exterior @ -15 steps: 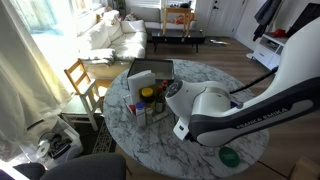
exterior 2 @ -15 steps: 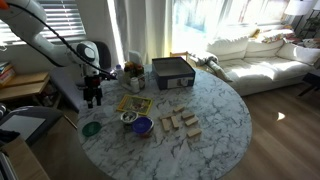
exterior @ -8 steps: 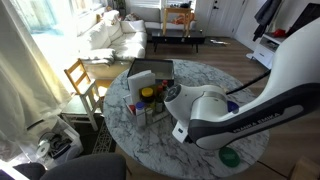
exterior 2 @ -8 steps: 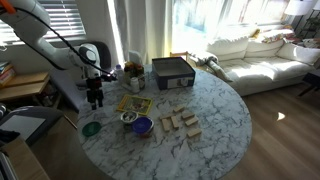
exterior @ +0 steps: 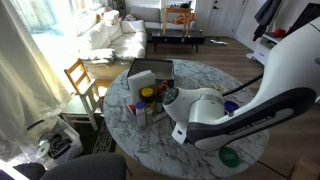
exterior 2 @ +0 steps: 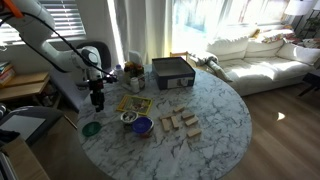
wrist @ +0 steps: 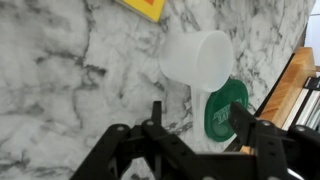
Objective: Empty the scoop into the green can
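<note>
Gripper (wrist: 198, 118): pointing down at the marble table (wrist: 60, 90), jaws drawn part-way in from the full spread they had a second ago. The arm itself has come down a little as well. In the wrist view a gap shows on each side of the handle between the jaws, so nothing is clamped yet. Count it as unclosed and mid-squeeze.

Scoop (wrist: 198, 60): white, translucent. The cup lies on the marble ahead of the jaws and the handle runs back between them. You cannot tell from here whether it holds anything.

Green can (wrist: 230, 108): dark, low, round, just beside the scoop's handle and near the table's edge. The finger on that side hides part of it. In an exterior view the purple bowl (exterior 2: 142, 126) sits apart from it, further in on the table.

Yellow card (wrist: 150, 8): beyond the scoop, not involved.

Status: you are committing to the grasp on the handle, and the emptying has not begun. By my reading, the carry to the can will be short. The likely trouble is the thin handle twisting in the grip, tipping the cup's contents onto the marble.
</note>
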